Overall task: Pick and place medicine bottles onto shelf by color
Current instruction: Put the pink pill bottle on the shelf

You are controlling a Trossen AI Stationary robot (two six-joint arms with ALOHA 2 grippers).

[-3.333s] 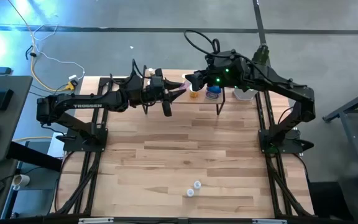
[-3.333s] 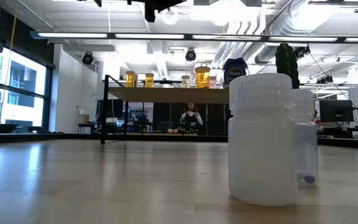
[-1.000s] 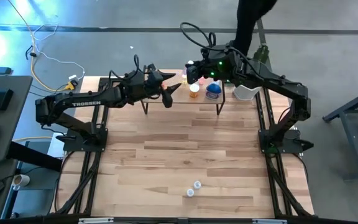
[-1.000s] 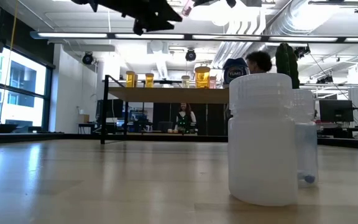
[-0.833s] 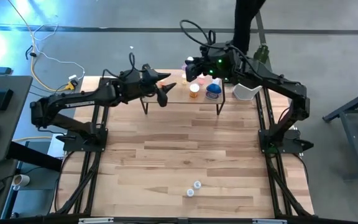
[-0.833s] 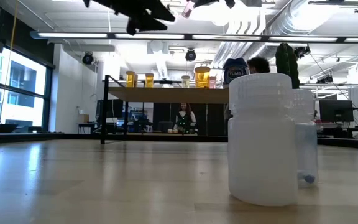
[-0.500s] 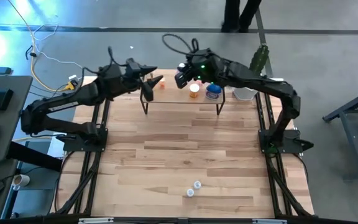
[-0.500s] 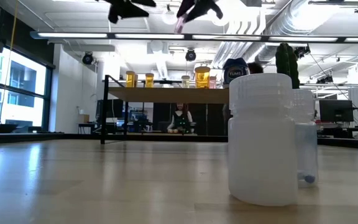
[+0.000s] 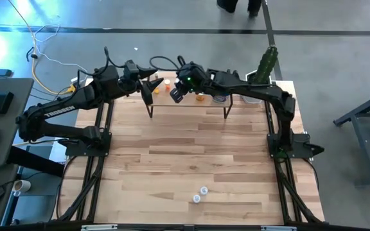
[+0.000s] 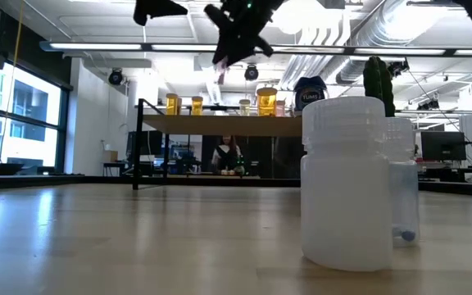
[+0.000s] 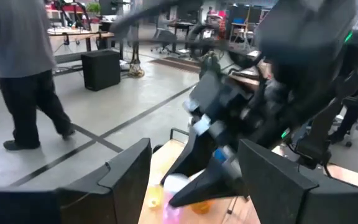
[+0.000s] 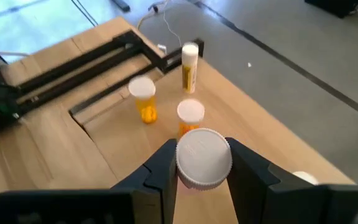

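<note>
The shelf (image 9: 188, 102) stands at the table's far edge, with orange bottles (image 12: 143, 98) (image 12: 189, 116) and a yellowish one (image 12: 190, 62) upright on its left end. My right gripper (image 9: 175, 95) hovers above that end, shut on a pink bottle (image 10: 220, 72) with a white cap. My left gripper (image 9: 153, 88) stands open just left of it, above the shelf's left edge, and holds nothing. Two white bottles (image 9: 203, 190) (image 9: 196, 199) stand on their bases near the table's front edge. My right gripper pinches the pink bottle between its two fingers at the white cap (image 12: 202, 157), one finger on each side. The fingers come from above, slanting down toward the table's left. The bottle's body (image 10: 219, 74) hangs below the fingertips, clear of the shelf.
A blue jar (image 10: 310, 94) and more orange bottles (image 10: 266, 101) stand further right on the shelf. A cactus (image 9: 266, 61) in a white pot stands at the far right corner. People move in the room behind. The table's middle is bare wood (image 9: 191, 154).
My right gripper has carried the pink bottle along the shelf toward the table's left and has come lower. My left gripper has drawn back toward the left and far edge, opening wider.
</note>
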